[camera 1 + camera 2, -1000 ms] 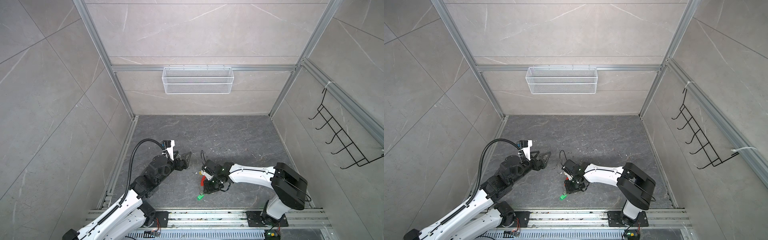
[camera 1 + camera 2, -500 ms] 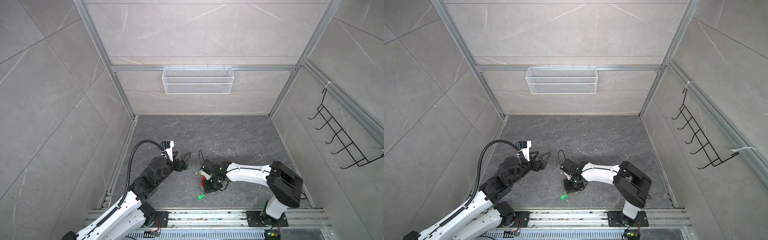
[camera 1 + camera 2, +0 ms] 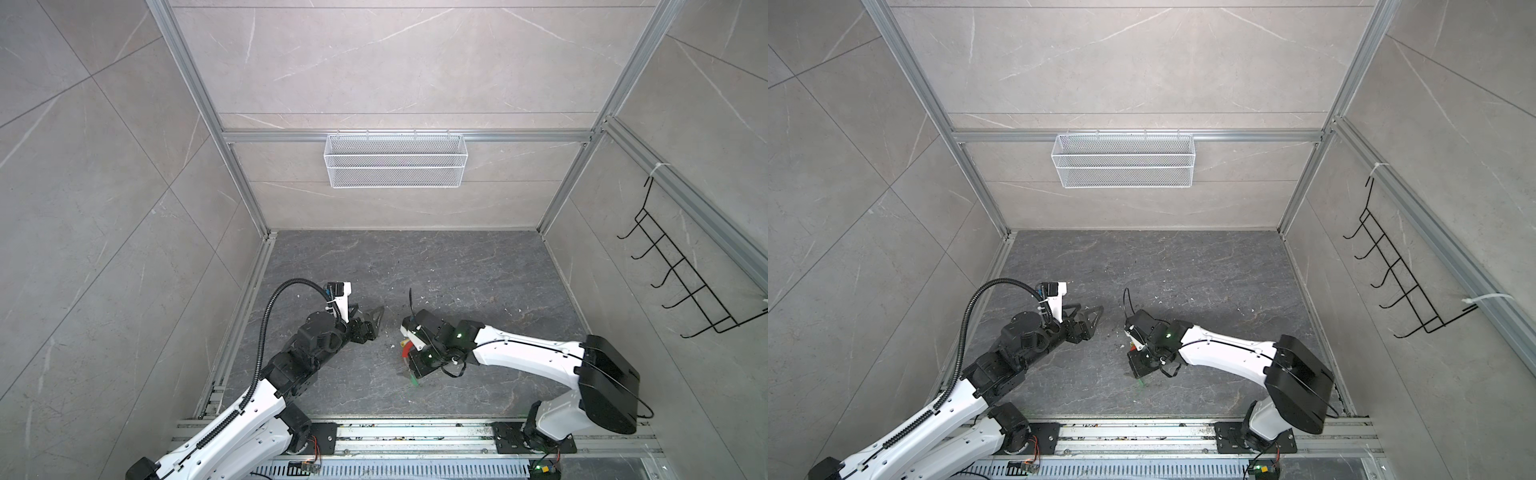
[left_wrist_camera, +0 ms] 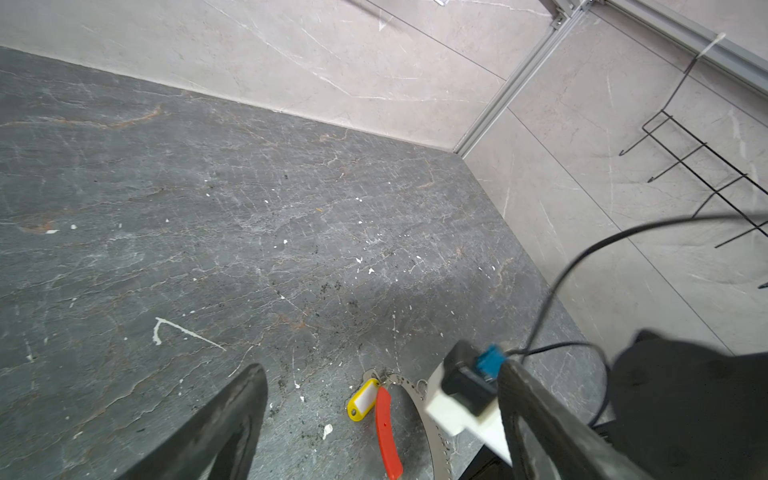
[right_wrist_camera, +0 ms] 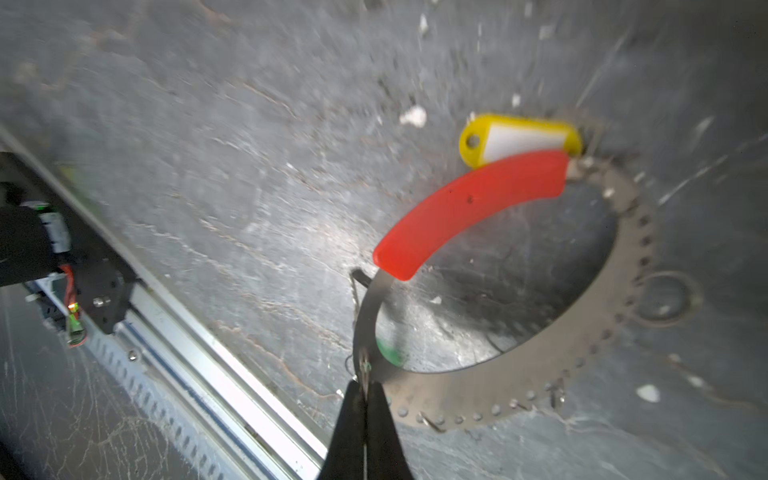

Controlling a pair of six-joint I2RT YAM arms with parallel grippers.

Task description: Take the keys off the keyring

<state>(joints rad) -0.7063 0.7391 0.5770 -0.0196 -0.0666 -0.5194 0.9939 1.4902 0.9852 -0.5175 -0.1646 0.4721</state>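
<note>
Right fingers (image 5: 353, 424) clamped shut at edge of keyring (image 3: 404, 352), lower centre in a top view. Green key (image 5: 390, 355) just beside tips, what's pinched unclear. Yellow key (image 5: 519, 139) at far end of red sleeve (image 5: 469, 208). Left fingers (image 3: 375, 319) open, well apart leftward.

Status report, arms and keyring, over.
Left gripper open, standing off. Right gripper shut at perforated metal keyring, beside green plastic tag. Yellow plastic tag at end of red sleeve. Nothing blocking.

Saw the keyring (image 5: 640, 266), a grey perforated band with a red sleeve (image 5: 469, 208), lifted at the right gripper; yellow key (image 5: 519, 139) touching the sleeve's end, green key (image 5: 390, 354) blurred at the band's inner edge.
</note>
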